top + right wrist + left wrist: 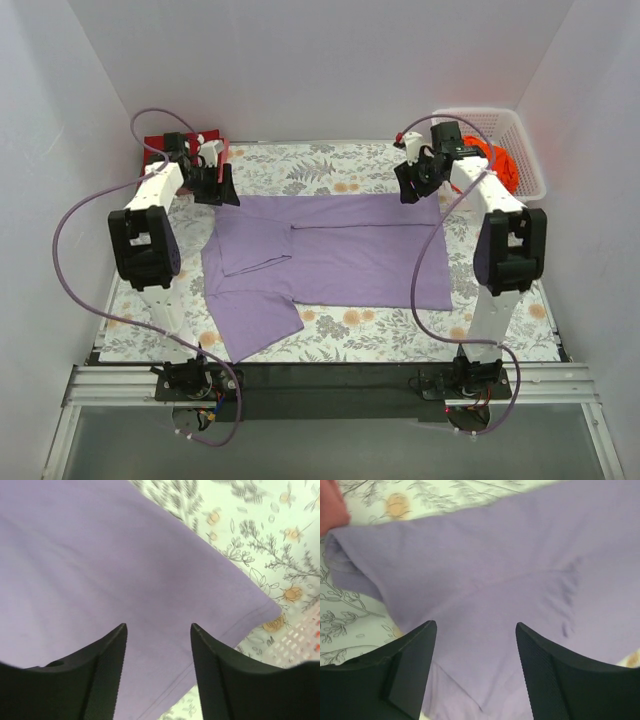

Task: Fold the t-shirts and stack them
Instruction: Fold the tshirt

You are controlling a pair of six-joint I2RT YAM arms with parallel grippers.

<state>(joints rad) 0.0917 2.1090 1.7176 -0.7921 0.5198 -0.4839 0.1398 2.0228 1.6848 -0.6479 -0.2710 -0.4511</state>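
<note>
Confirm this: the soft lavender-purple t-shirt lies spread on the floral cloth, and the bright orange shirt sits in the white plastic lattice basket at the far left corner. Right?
Wrong side. The top external view shows the white plastic lattice basket, holding the bright orange shirt, at the far right corner. The rest stands.

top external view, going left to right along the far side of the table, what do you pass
red shirt → left gripper → right gripper → orange shirt
</note>
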